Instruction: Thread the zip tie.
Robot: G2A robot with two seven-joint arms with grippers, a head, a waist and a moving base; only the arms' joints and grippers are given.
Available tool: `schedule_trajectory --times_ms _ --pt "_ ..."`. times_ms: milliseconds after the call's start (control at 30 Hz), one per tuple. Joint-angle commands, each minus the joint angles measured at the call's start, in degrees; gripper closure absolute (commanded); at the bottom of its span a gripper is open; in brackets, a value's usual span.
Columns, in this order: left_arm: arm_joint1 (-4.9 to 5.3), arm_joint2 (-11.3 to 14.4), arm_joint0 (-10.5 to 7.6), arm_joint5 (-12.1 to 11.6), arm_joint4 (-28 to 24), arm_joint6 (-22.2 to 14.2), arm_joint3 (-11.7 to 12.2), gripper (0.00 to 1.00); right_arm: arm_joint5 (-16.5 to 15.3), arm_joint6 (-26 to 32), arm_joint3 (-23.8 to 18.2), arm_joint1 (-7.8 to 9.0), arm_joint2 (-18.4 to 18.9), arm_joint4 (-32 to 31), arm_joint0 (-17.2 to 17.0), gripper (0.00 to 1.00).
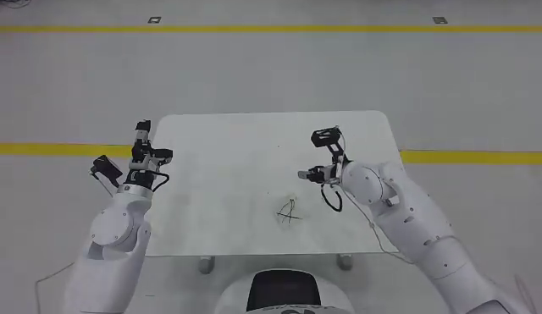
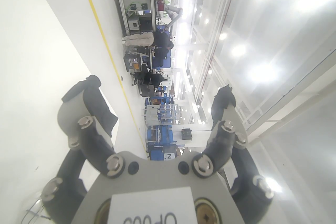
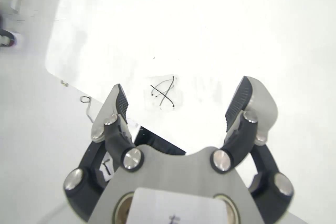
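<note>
In the top view, the zip tie [image 1: 289,212] lay on the white surface [image 1: 220,145], at the lower centre of the frame and near the surface's lower edge. Its thin black strands crossed one another like an X, and it lay apart from both grippers.

Your right gripper [image 1: 310,175] hung over the surface just right of centre, up and to the right of the zip tie. In the right wrist view, that gripper [image 3: 182,88] had its jaws wide apart with nothing in them. The zip tie [image 3: 163,91] showed in the gap between them, lying flat on the surface [image 3: 210,12] beyond.

Your left gripper [image 1: 142,136] sat just beside the surface's left edge in the top view, well apart from the zip tie. In the left wrist view, the left gripper [image 2: 157,88] also had its jaws spread wide around nothing, and it faced out into the room rather than down at the surface.

A yellow floor line [image 1: 271,29] ran across the upper part of the top view.
</note>
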Motion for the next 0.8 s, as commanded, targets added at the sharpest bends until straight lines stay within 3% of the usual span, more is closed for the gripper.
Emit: schedule_trajectory --times_ms 0,267,767 --pt "0.00 0.0 0.00 0.0 0.0 0.0 0.0 0.00 -0.7 3.4 1.5 -0.58 -2.8 -1.4 2.8 0.00" --pt "0.00 0.0 0.00 0.0 0.0 0.0 0.0 0.00 -4.4 10.4 9.7 -3.92 -13.5 -2.5 11.0 0.00" --pt "0.00 0.0 0.00 0.0 0.0 0.0 0.0 0.00 -4.4 10.4 9.7 -3.92 -13.5 -2.5 11.0 0.00"
